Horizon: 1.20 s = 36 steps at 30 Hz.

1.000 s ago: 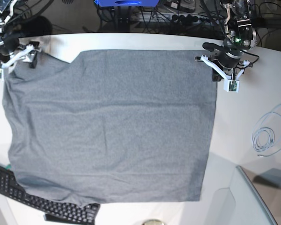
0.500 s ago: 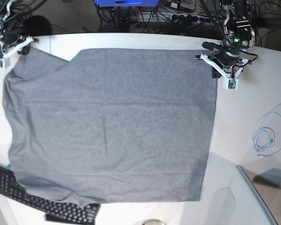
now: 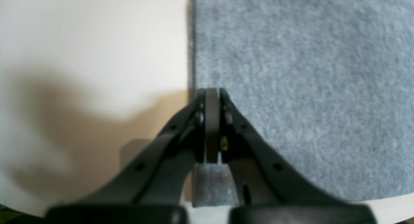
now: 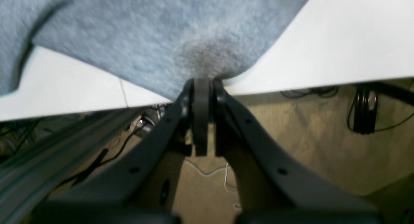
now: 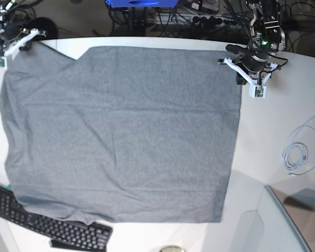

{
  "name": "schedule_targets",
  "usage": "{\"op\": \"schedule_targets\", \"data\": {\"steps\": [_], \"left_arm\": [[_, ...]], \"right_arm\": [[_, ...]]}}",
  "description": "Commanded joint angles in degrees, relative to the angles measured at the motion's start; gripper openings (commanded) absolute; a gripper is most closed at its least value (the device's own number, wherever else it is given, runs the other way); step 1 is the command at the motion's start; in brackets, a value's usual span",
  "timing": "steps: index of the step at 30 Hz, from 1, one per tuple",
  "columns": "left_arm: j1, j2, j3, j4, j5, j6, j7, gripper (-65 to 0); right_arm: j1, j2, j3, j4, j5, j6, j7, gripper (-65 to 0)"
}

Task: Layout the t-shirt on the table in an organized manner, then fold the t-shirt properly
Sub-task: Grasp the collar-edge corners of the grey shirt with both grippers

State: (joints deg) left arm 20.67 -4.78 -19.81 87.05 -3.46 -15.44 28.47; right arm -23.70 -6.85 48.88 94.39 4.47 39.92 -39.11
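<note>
Basically the t-shirt (image 5: 121,136) lies spread over the table (image 5: 283,105), its long far edge running between the two grippers along the table's far side, straight except for a notch near the right one. The left gripper (image 3: 212,94) has its jaws pressed together, pinching the shirt's side hem just short of the far corner, fabric running away ahead of it and to one side, bare table on the other. The right gripper (image 4: 202,83) is likewise clamped on the opposite far corner, and that corner sits at the table's rim, with floor and cables visible beneath the jaws. In the base view the shirt's near hem overlaps the keyboard (image 5: 37,223), with small wrinkles there. My read: layout is nearly done, and whatever comes next turns on that far edge between the arms. Each arm is nearest its own corner; the cloth body lies toward the camera from both.
</note>
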Motion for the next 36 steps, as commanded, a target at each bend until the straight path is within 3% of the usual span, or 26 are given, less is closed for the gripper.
{"op": "schedule_targets", "data": {"steps": [1,6,11,16,20,26,27,29,32,34,36], "left_arm": [[0.5,-0.5,-0.2,1.5,-0.4,0.1,-1.0,-65.0],[6.8,-0.6,-1.0,7.8,-3.0,-0.1,-0.9,-65.0],[12.8,-0.8,-3.0,9.4,-11.7,-0.1,-1.1,-65.0],[13.4,-0.5,-8.1,7.8,-19.3,-0.3,-1.9,-65.0],[15.1,-0.8,-9.5,8.0,-23.9,-0.3,-6.4,-43.1],[14.8,-2.0,-9.2,4.1,-24.5,-0.3,-6.7,-37.5],[14.3,-2.1,-9.2,3.1,-24.5,-1.3,-6.7,-35.9],[13.2,-1.9,-9.5,0.7,-24.5,-6.5,-6.7,-29.6],[12.9,-1.8,-9.7,-1.3,-24.5,-13.9,-6.7,-13.7],[12.9,-1.4,-9.8,-1.6,-24.5,-14.8,-6.7,-7.7],[12.9,-0.5,-9.9,-1.4,-24.2,-14.8,-6.7,-7.2]], "right_arm": [[-0.1,0.3,0.1,0.8,0.5,0.1,0.7,-64.4],[0.0,0.3,0.1,0.9,0.5,0.1,0.7,-64.4],[0.0,0.3,0.1,0.9,0.5,0.1,0.7,-64.4],[0.0,0.3,0.0,0.9,0.5,0.1,0.7,-64.5],[0.0,0.3,0.0,0.9,0.5,0.1,0.7,-64.7],[0.0,0.4,0.0,0.9,0.5,0.1,0.8,-64.8],[0.0,0.4,0.0,0.9,0.5,0.1,0.8,-64.8],[0.0,0.4,0.0,0.9,0.5,0.1,0.8,-64.8],[0.0,0.4,0.0,0.9,0.5,0.1,0.8,-64.8],[0.0,0.4,0.0,0.9,0.5,0.1,0.8,-64.8],[0.0,0.4,0.0,0.9,0.5,0.1,0.8,-64.8]]}}
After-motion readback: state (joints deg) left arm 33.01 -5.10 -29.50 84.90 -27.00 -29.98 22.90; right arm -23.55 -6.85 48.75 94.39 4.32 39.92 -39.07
